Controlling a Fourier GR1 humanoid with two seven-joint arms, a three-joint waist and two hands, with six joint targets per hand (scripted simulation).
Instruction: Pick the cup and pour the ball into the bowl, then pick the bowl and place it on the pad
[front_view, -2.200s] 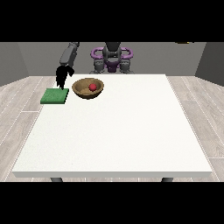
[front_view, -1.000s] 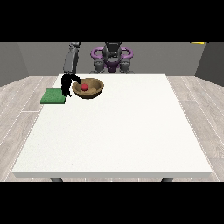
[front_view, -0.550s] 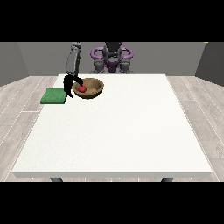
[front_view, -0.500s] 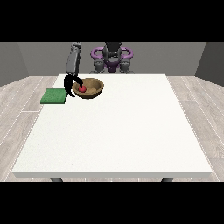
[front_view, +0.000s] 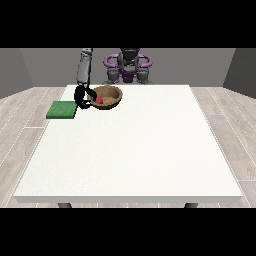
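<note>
Spanning most of the view, the white counter (front_view: 130, 150) carries all task items at its far left. The green pad (front_view: 62, 110) lies at the far-left edge, bare. Just right of it sits the brown bowl (front_view: 106, 97), with the red ball (front_view: 99, 100) already inside; pouring therefore appears complete. No cup is visible. The hand at the view's left (front_view: 82, 97) is at the bowl's left rim, fingers seemingly curled onto it. Remaining, by judgement: lift the bowl and set it on the pad.
</note>
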